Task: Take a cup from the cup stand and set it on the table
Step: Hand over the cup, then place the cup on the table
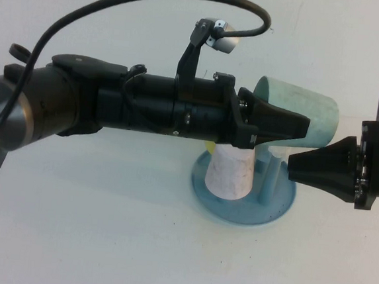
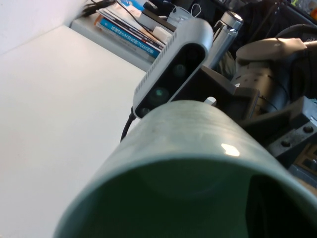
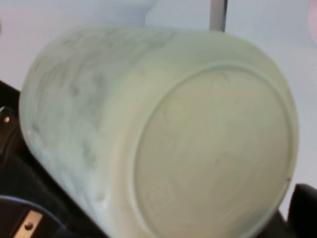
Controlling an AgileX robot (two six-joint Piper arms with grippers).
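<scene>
Jaws of the left gripper (image 1: pixel 280 127) are closed on the cup (image 1: pixel 311 113), held sideways above the stand (image 1: pixel 243 210) near the counter's (image 1: pixel 102 227) far edge, while the right gripper's (image 1: pixel 300 166) jaws, whose opening I cannot tell, wait just beside, so a bump could knock it loose.

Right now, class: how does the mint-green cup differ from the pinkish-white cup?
The mint-green cup lies on its side in the air, gripped by the left hand; the pinkish-white cup sits upside down on the cup stand. One is pale green, the other pinkish white. Both are handleless tapered tumblers. The right hand points at the green cup's base.
</scene>
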